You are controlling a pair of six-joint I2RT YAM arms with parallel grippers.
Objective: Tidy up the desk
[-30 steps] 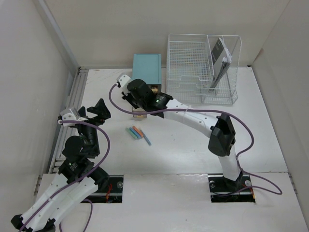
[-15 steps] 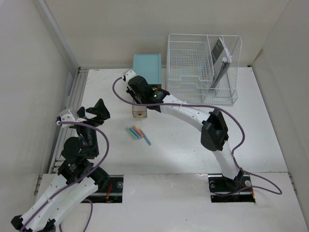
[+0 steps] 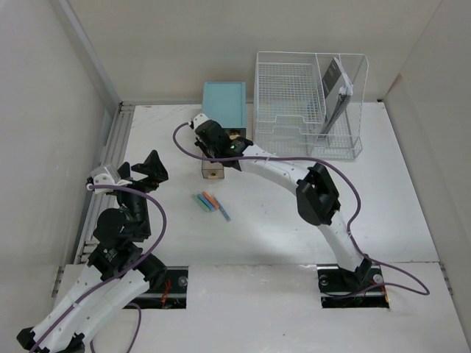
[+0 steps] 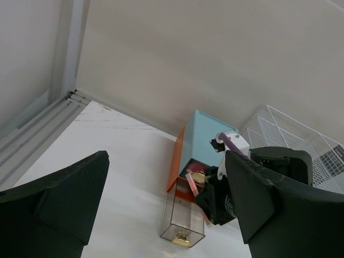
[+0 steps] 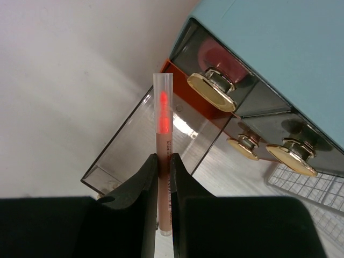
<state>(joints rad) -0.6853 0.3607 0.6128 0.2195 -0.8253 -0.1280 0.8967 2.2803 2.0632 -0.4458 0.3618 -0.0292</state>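
My right gripper [image 3: 213, 142] is shut on a peach marker with a red tip [image 5: 163, 107]. It holds the marker over the clear drawer [image 5: 134, 148] that is pulled out of the teal drawer box [image 3: 224, 103]. The drawer also shows in the top view [image 3: 212, 170] and in the left wrist view [image 4: 184, 215]. Several coloured markers [image 3: 210, 203] lie on the white desk [image 3: 280, 213] in front of the drawer. My left gripper [image 3: 144, 168] is open and empty, raised above the desk's left side and facing the drawer box.
A white wire-mesh rack [image 3: 305, 103] with a dark booklet [image 3: 335, 92] stands at the back right. Silver rails [image 3: 114, 147] run along the desk's left edge. The box's other drawers with gold knobs [image 5: 212, 91] are shut.
My right gripper has come down toward the pulled-out drawer with the marker, and the arm's elbow has come inward. The left arm has not moved.
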